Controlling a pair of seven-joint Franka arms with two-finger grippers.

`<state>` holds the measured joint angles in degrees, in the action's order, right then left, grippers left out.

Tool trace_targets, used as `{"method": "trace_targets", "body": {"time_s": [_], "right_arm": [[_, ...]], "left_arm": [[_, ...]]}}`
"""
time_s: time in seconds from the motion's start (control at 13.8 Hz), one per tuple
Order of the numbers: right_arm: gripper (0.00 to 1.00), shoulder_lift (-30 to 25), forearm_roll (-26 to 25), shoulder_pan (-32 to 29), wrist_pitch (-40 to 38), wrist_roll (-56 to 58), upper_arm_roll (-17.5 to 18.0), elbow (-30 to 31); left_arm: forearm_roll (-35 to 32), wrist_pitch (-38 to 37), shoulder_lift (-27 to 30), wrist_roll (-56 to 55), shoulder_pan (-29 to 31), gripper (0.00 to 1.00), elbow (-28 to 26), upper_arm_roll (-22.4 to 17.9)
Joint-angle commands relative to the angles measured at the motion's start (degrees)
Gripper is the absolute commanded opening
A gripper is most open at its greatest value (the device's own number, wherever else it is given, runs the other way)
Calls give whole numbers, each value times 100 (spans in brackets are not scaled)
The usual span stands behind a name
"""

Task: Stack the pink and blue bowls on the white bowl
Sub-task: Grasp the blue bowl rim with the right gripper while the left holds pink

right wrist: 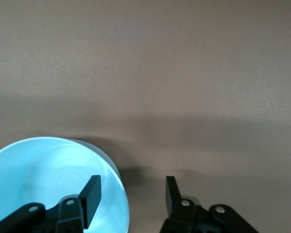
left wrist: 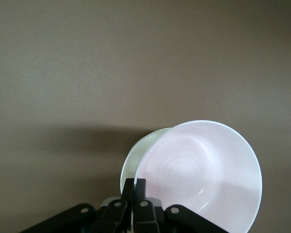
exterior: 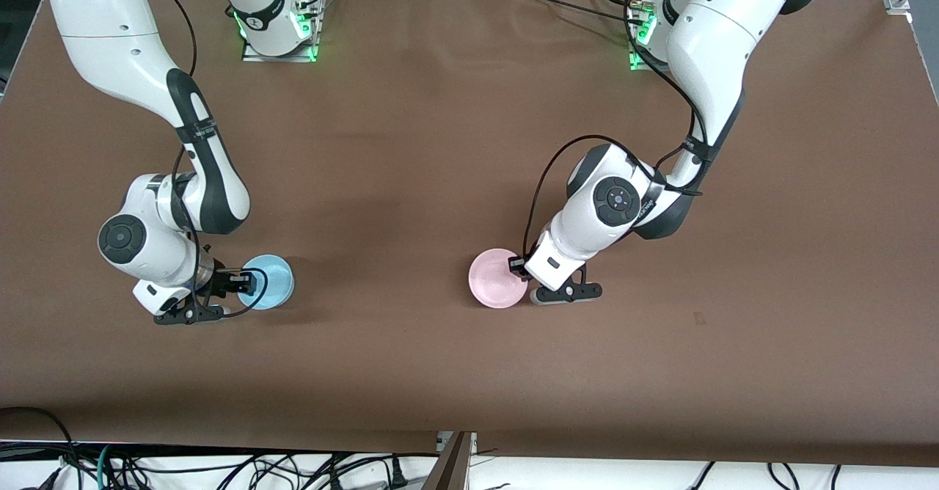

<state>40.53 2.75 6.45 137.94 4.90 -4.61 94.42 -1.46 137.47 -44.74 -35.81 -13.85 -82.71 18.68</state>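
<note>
Two bowls are seen being taken up at opposite ends of a brown table [exterior: 455, 145], with no stack yet begun. The pink bowl [exterior: 497, 278] lies toward the left arm's end, where the left gripper [exterior: 522, 268] is clamped shut on its rim; in the left wrist view the bowl [left wrist: 203, 177] is tipped, its mouth turned partly toward the camera, so it is judged to be held well clear of the cloth, over the white bowl. The blue bowl [exterior: 267, 281] sits toward the right arm's end, mouth up and level as far as can be told, with the right gripper [exterior: 244, 282] set astride its rim, one finger [right wrist: 89, 196] inside the bowl [right wrist: 48, 184] and the other outside, the fingers apart and not yet pressed on the wall. Being round, neither bowl has a long axis; only the tilt of the mouth distinguishes them. The white bowl is partly to be seen in the left wrist view, beneath the held pink bowl. Both placings are judged to remain.
</note>
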Motion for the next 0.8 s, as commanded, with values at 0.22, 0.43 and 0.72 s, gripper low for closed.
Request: {"method": "trace_targets", "body": {"time_s": [0.22, 0.43, 0.72], "right_arm": [[1, -37, 129, 14, -30, 90, 48, 24], [0, -89, 129, 23, -214, 107, 66, -55], [0, -299, 129, 32, -881, 99, 136, -406]], "left_arm": [[-504, 16, -176, -154, -57, 0, 203, -31], [-504, 16, -193, -154, -57, 0, 202, -31], [-698, 139, -272, -172, -65, 0, 176, -22]]}}
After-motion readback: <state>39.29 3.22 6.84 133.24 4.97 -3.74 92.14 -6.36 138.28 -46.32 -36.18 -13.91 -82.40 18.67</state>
